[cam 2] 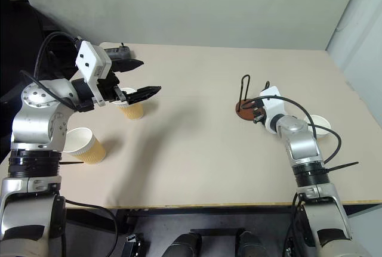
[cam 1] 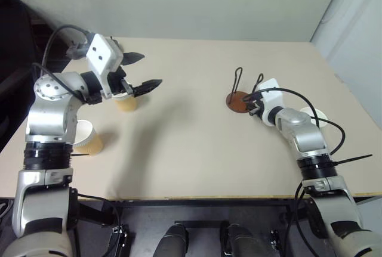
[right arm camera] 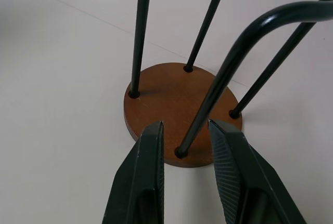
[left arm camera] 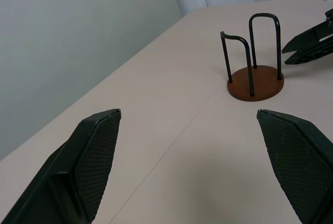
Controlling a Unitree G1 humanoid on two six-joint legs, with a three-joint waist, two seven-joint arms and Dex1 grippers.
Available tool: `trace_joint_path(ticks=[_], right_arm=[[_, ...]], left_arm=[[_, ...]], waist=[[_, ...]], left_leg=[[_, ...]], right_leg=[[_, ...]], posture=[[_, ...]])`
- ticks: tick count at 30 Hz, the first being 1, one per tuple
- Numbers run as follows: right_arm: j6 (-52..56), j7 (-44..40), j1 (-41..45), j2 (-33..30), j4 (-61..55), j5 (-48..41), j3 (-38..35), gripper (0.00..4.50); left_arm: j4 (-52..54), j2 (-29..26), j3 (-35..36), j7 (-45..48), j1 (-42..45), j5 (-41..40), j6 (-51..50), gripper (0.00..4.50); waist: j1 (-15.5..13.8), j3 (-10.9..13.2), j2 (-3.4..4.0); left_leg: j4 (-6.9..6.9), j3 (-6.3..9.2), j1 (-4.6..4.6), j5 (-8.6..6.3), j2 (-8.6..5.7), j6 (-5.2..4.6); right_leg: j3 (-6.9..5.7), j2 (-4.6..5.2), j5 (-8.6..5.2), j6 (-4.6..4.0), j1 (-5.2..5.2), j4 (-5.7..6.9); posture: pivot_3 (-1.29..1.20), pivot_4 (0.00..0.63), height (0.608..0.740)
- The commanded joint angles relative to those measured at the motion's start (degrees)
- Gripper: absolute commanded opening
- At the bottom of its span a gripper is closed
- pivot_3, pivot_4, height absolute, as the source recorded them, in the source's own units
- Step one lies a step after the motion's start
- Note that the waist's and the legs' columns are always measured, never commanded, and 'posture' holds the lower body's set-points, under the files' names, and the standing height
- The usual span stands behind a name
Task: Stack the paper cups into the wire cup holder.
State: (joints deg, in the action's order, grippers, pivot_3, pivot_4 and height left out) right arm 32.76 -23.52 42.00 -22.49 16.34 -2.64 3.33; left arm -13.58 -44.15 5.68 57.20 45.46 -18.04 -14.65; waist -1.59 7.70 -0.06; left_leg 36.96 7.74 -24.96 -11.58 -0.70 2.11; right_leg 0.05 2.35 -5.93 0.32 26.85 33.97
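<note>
The wire cup holder (cam 1: 240, 96) stood on the right half of the surface (cam 1: 191, 149), its brown disc base flat and its two dark wire loops upright, with no cup in it. The right gripper (right arm camera: 184, 148) was low at the holder's near edge, its fingers (right arm camera: 145, 172) parted narrowly with one wire leg standing between them; from the right wrist view I could not tell whether the pads actually touched that wire. One paper cup (cam 1: 313, 115) sat just beyond the right arm, near the surface's right edge.

On the left side, the left gripper (cam 1: 138, 71) hovered above the surface with its fingers spread wide and nothing between them. A second cup (cam 1: 125, 101) stood upright directly beneath it, and a third cup (cam 1: 88, 138) stood upright closer to the near edge (partly behind the left arm).

The main risk seemed to be at the holder: if the right fingers closed off-centre or pushed forward, the light base could slide or tip, and the wire might slip free. The upright cup under the left gripper could be knocked over by a careless descent, and the third cup might tip over if nudged.
</note>
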Motion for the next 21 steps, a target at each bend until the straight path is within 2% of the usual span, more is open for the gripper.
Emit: trace_joint_path(ticks=[1, 21], right_arm=[[-1.3, 1.7, 2.0, 0.9, -0.5, 0.1, -1.4, 1.30], [-2.8, 6.1, 4.1, 4.4, 2.4, 0.5, -1.8, 1.30]], left_arm=[[0.9, -0.7, 0.7, -0.1, 1.5, 0.3, 1.0, 4.48], [1.6, -0.9, 0.9, -0.1, 1.2, 0.2, 0.7, 4.48]], waist=[[0.0, 0.0, 0.00], [0.0, 0.0, 0.02]], left_leg=[[0.00, 0.00, 0.00, 0.00, 0.00, 0.00], [0.00, 0.00, -0.01, -0.14, 0.01, 0.23]], right_leg=[[0.00, 0.00, 0.00, 0.00, 0.00, 0.00], [0.00, 0.00, 0.01, -0.01, 0.03, 0.00]], posture=[[0.00, 0.150, 0.740], [0.00, 0.150, 0.740]])
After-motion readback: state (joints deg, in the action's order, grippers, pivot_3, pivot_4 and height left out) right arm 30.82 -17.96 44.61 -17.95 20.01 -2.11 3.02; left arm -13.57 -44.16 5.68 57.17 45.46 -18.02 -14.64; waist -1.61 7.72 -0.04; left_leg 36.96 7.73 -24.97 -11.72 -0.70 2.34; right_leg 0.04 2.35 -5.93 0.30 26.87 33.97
